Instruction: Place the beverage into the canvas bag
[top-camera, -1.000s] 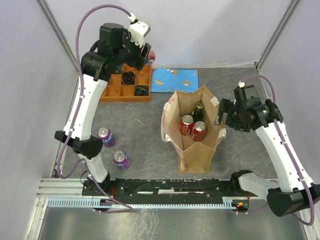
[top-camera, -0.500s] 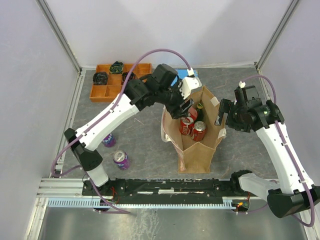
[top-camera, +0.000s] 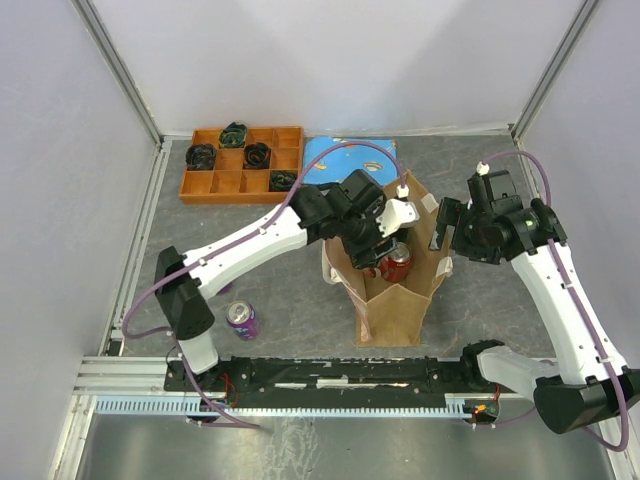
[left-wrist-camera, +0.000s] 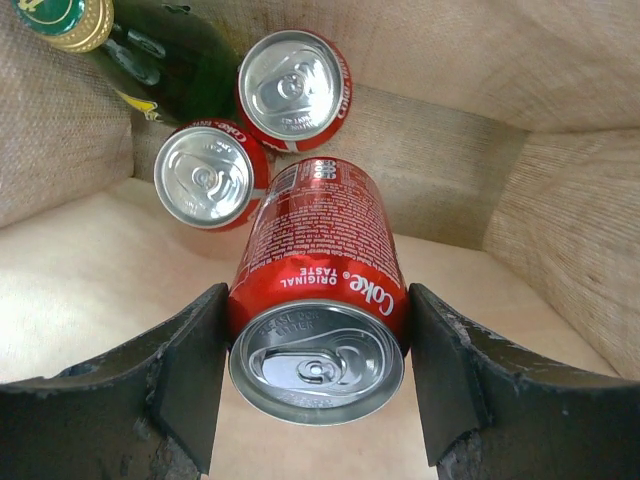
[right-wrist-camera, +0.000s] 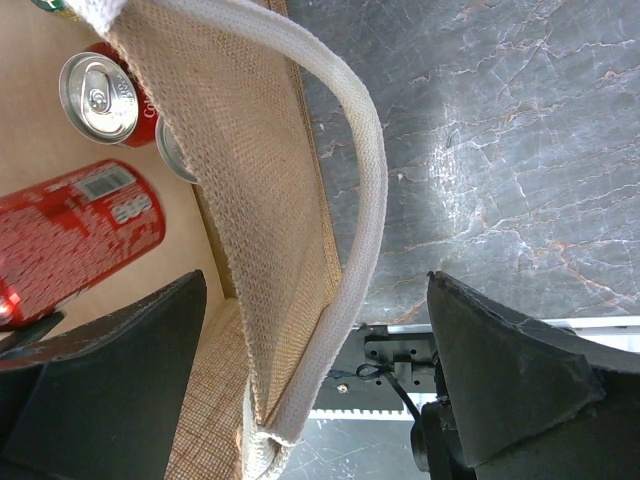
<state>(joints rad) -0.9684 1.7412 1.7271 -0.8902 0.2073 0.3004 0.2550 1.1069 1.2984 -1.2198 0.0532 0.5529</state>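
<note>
Left gripper (left-wrist-camera: 318, 375) is grasping one red cola can (left-wrist-camera: 318, 270) inside the canvas bag (top-camera: 395, 305), beside two upright red cans (left-wrist-camera: 205, 180) and one green bottle (left-wrist-camera: 170, 60). Right gripper (right-wrist-camera: 310, 380) is standing released, astride the bag's right wall.

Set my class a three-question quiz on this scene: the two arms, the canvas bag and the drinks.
1. True or false: the left tool grips a red Coke can inside the canvas bag.
2. What stands beside the two upright red cans in the bag? A) green bottle B) purple can C) orange tray
3. Fill in: the right tool, astride the bag's strap handle, is ____.
Key: 1 true; 2 A; 3 open.
</note>
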